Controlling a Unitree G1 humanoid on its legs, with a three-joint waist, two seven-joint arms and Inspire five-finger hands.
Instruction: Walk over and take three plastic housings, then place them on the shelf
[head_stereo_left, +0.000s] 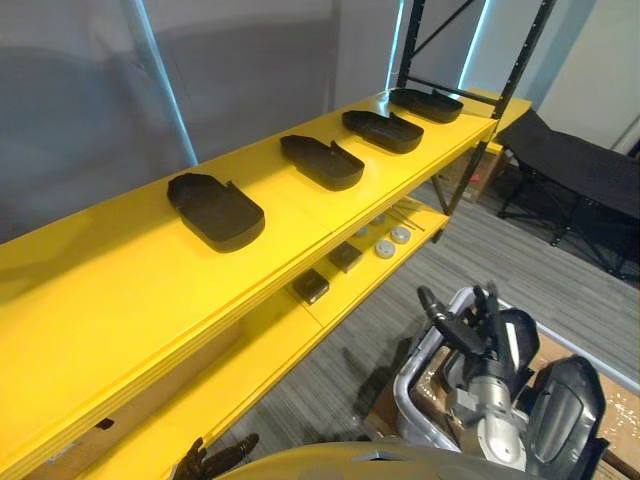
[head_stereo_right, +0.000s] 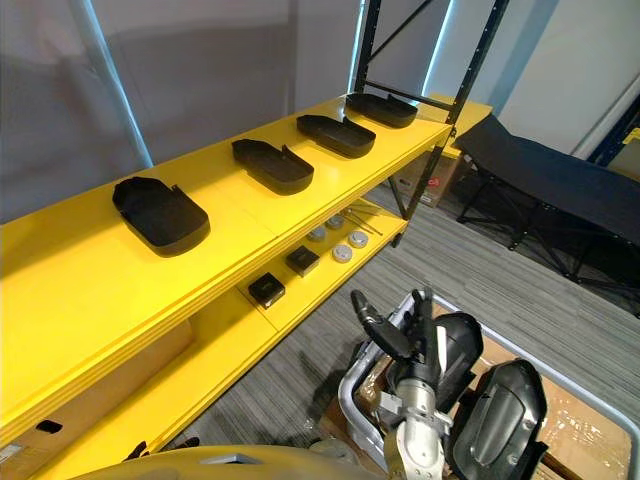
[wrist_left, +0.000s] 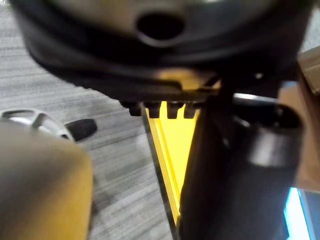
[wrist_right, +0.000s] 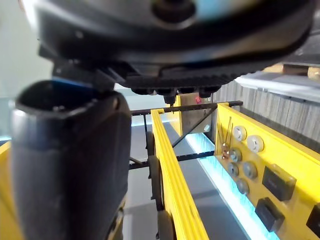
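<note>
Both hands released, grasping nothing. Right hand (head_stereo_left: 478, 335) has straight fingers, just beside two binned housings (head_stereo_left: 565, 410) standing in grey bin (head_stereo_left: 402, 385). Left hand (head_stereo_left: 215, 458) hangs low by the shelf. Four shelved housings (head_stereo_left: 215, 210) lie on yellow top shelf (head_stereo_left: 120, 290). Judgement: placing done, or next pick pending.

black cot (head_stereo_left: 575, 165): far right | grey carpet (head_stereo_left: 500, 250) | small black boxes (head_stereo_left: 310, 288) beside round discs (head_stereo_left: 385, 249)

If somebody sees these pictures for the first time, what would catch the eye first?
Four black plastic housings lie in a row on the bright yellow shelf. At lower right, the right hand is over a grey bin holding two more housings.
</note>
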